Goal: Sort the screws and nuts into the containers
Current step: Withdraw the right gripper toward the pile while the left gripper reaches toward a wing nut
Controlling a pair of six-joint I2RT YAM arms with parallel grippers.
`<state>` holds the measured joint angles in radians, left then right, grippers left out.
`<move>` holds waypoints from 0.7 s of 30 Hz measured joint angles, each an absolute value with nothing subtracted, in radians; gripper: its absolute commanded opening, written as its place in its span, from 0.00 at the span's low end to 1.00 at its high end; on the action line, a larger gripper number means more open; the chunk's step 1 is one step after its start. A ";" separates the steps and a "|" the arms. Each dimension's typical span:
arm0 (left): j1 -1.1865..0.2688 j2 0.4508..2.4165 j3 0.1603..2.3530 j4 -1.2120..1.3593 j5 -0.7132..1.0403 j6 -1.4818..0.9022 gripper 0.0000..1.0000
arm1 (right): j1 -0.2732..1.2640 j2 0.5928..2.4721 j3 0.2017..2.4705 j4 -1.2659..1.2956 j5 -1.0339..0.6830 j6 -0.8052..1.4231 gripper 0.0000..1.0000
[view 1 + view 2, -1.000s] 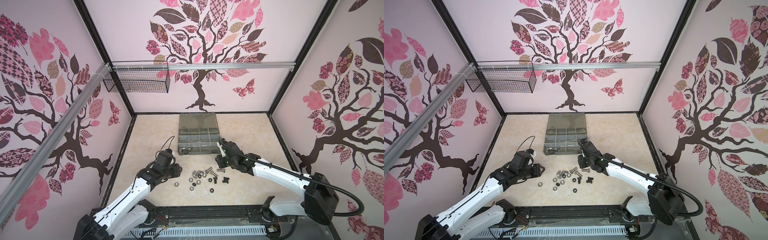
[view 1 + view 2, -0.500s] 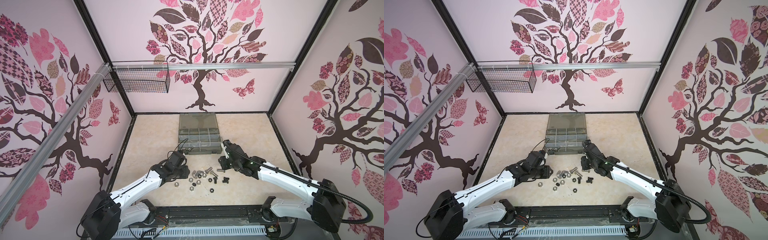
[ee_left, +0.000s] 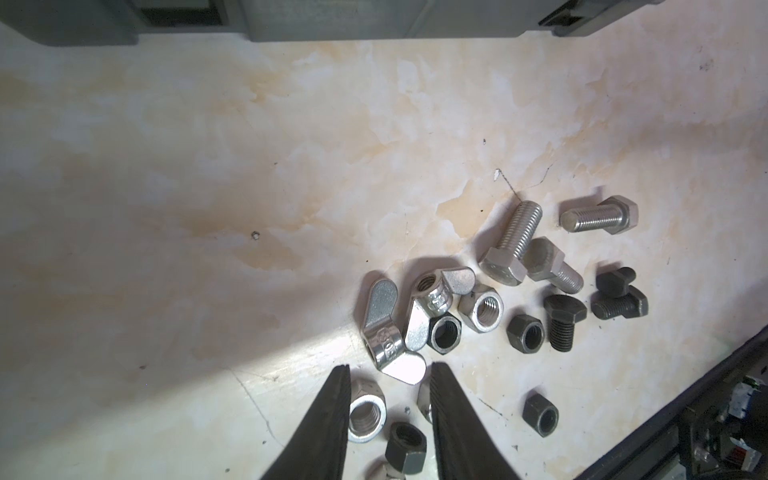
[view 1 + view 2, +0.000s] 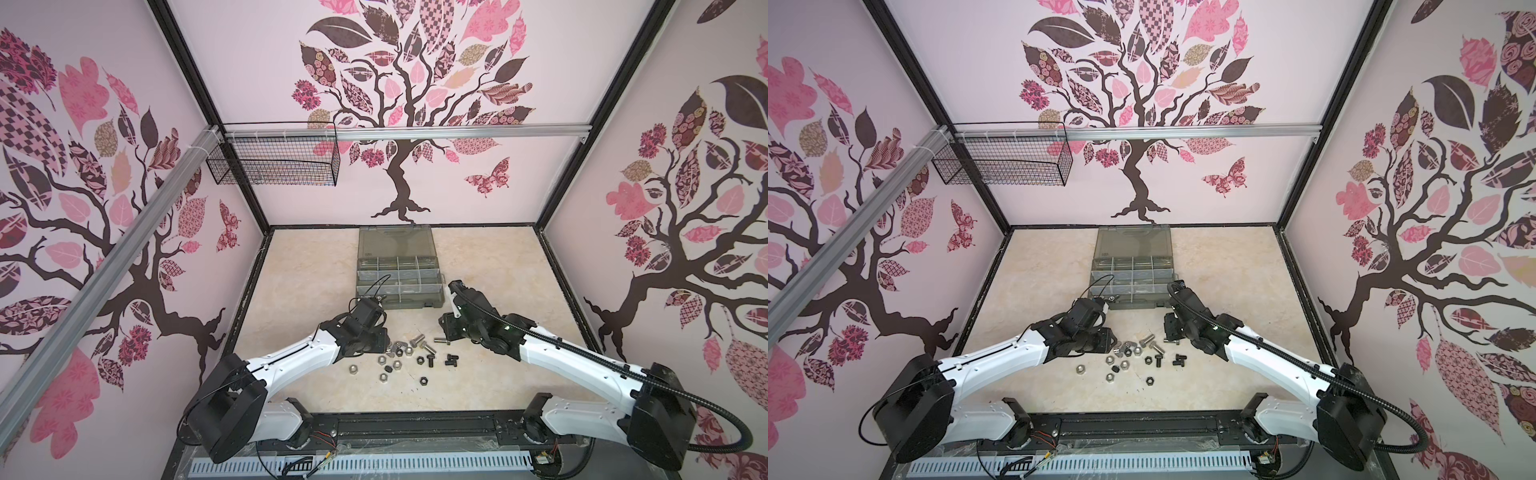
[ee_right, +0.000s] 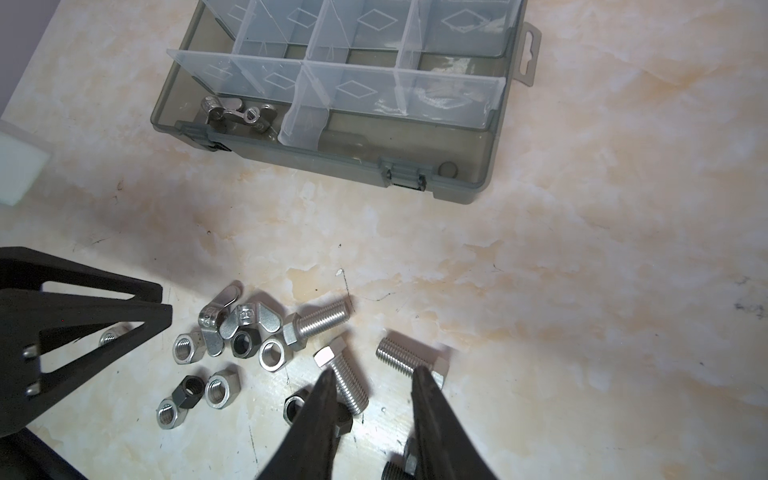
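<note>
Vs 1 s ago: both arms have shifted only a little over the loose pile, near the front edge of the table (image 4: 316,257). L gripper (image 3: 390,368) came in from the L side. Its jaws are apart and empty, tips just over a wing nut (image 3: 380,328). R gripper (image 5: 374,370) dropped back from the case corner; jaws apart, empty, straddling a silver screw (image 5: 347,384).

Reads as approach for the next picks, nothing lifted yet. Most screws (image 3: 513,243) and nuts (image 3: 481,311) are still unsorted on the table.

Room: pile is tight, parts touching, so neighbours prob get nudged. The grippers sit near each other across the pile, clash risk. Bare table either side, and btw pile and case (image 5: 332,166). Case front wall must be cleared on drop-off. Its near-row compartment on the L arm's side holds two wing nuts (image 5: 235,114); the other compartments look empty.

Far: lid (image 4: 395,241) lies flat behind the case, by the back wall. Mesh basket (image 4: 274,166) is up on the wall, out of the way.
</note>
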<state>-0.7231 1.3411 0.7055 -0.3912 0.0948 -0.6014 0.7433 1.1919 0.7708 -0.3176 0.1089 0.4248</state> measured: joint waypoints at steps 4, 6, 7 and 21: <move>-0.737 1.391 0.723 -0.389 0.091 -0.599 0.36 | 0.743 1.192 0.770 -0.318 0.109 0.427 0.33; -0.748 1.411 0.730 -0.388 0.086 -0.599 0.36 | 0.743 1.192 0.770 -0.319 0.109 0.427 0.34; -0.753 1.420 0.731 -0.389 0.083 -0.598 0.36 | 0.743 1.192 0.770 -0.319 0.109 0.427 0.33; -0.785 1.484 0.745 -0.395 0.005 -0.576 0.36 | 0.743 1.192 0.770 -0.328 0.109 0.427 0.34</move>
<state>-0.7853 1.4841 0.7452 -0.3946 0.0051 -0.5758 0.7433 1.1919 0.7704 -0.3279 0.1085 0.4271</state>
